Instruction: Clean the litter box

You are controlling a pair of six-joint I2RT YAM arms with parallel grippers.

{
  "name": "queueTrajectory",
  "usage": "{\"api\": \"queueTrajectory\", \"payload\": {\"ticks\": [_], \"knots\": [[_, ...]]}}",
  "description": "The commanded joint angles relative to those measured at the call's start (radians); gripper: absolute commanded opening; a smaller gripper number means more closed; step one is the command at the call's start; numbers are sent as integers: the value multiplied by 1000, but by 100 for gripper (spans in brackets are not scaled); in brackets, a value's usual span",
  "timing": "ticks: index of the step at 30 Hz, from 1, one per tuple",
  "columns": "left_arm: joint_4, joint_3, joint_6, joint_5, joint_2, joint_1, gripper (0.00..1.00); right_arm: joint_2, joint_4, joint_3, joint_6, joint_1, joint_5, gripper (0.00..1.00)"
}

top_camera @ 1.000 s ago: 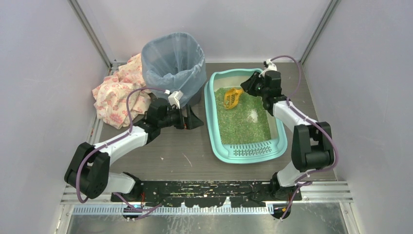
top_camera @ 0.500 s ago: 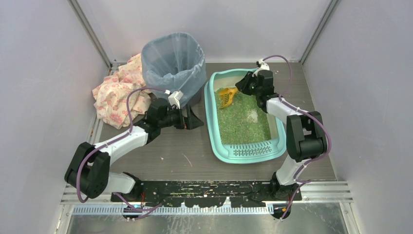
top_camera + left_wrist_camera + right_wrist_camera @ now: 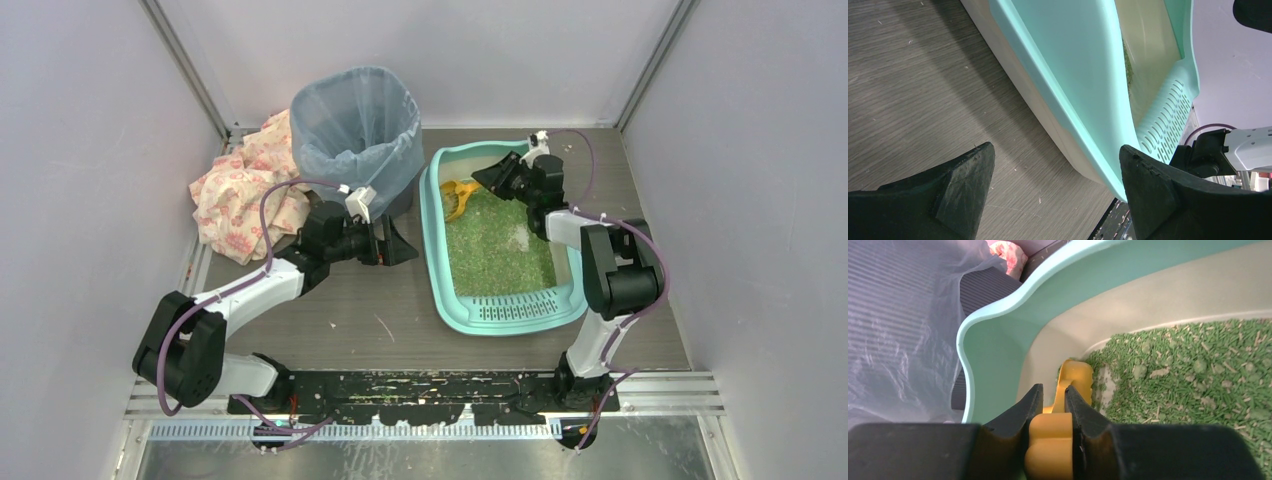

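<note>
The teal litter box (image 3: 432,250) lies right of centre, with green litter (image 3: 495,250) inside and a slotted grate (image 3: 515,308) at its near end. My right gripper (image 3: 490,178) reaches over the box's far end, shut on the handle of the orange scoop (image 3: 458,195). In the right wrist view the handle (image 3: 1050,440) sits clamped between the fingers of the right gripper (image 3: 1053,388). The scoop head (image 3: 1078,377) rests in the litter (image 3: 1188,375) by the far-left corner wall (image 3: 998,315). My left gripper (image 3: 400,245) is open and empty, just left of the box. In its wrist view the left gripper (image 3: 1055,149) faces the rim (image 3: 1073,75).
A blue-grey bag-lined bin (image 3: 355,125) stands just left of the box's far end, and its bag (image 3: 898,315) shows beside the rim. A patterned cloth (image 3: 240,195) is heaped at the far left. A pale clump (image 3: 518,236) lies in the litter. Grey walls enclose the table.
My right gripper has carried the scoop slightly left, closer to the box's far-left corner. The left arm has stayed still.
</note>
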Motion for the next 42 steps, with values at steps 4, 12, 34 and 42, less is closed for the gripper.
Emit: {"api": "queueTrajectory", "payload": {"ticks": [4,12,34,42], "knots": [[35,29,7,11,-16,-4,94,-68,158,-30,163,-8,-143,1],[42,28,2,18,-12,-4,94,-158,151,-71,177,-54,-150,1],[48,27,-4,23,-10,-5,94,-292,93,-167,144,-179,-156,1],[54,26,-9,26,-8,-5,94,-375,55,-199,140,-229,-161,1]]}}
